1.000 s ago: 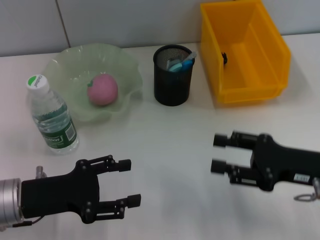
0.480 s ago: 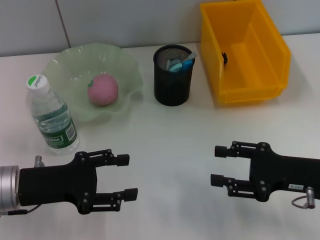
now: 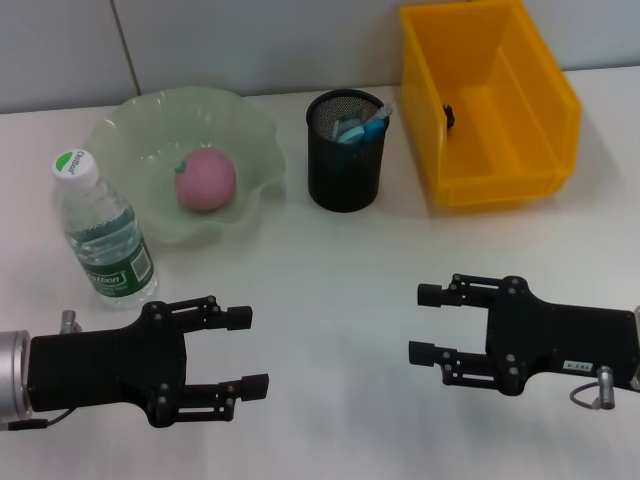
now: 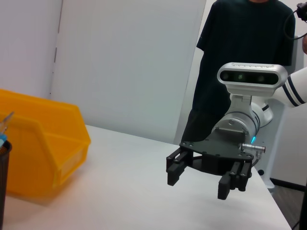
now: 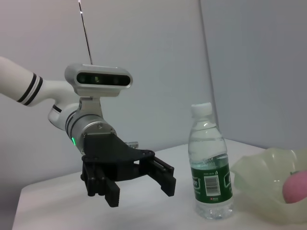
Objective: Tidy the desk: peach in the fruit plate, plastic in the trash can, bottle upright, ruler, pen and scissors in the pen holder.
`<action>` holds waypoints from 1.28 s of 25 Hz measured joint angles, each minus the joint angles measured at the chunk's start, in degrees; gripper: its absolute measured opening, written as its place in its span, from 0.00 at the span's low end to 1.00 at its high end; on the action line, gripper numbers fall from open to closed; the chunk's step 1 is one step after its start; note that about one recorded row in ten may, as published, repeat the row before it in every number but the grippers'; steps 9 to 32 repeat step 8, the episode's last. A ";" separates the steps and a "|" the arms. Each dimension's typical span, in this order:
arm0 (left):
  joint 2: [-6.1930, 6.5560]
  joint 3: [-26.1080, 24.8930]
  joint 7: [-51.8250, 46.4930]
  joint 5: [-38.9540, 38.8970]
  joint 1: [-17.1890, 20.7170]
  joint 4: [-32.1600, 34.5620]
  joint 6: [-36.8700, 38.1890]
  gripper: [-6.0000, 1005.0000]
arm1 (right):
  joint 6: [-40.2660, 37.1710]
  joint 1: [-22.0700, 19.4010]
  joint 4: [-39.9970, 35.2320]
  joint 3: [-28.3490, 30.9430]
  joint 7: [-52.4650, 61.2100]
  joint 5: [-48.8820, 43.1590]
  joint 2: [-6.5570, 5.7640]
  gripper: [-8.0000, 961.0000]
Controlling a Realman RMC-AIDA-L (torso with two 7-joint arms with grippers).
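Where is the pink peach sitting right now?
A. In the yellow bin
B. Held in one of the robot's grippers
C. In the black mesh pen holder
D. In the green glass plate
D. The peach lies in the middle of the wavy green plate, beside the upright bottle; both the left gripper and the right gripper are open and hold nothing.

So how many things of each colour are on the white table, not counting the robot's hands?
Green: 1, the wavy green glass fruit plate
Pink: 1, the round pink peach
Clear: 1, the upright plastic water bottle
Black: 1, the black mesh pen holder
Yellow: 1, the yellow plastic bin
Total: 5
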 joint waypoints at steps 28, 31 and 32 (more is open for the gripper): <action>-0.20 -0.12 0.36 0.07 0.02 0.02 0.09 0.78 | 0.04 0.09 0.02 0.00 -0.05 0.00 -0.15 0.70; -0.20 -0.12 0.36 0.07 0.02 0.02 0.09 0.78 | 0.04 0.09 0.02 0.00 -0.05 0.00 -0.15 0.70; -0.20 -0.12 0.36 0.07 0.02 0.02 0.09 0.78 | 0.04 0.09 0.02 0.00 -0.05 0.00 -0.15 0.70</action>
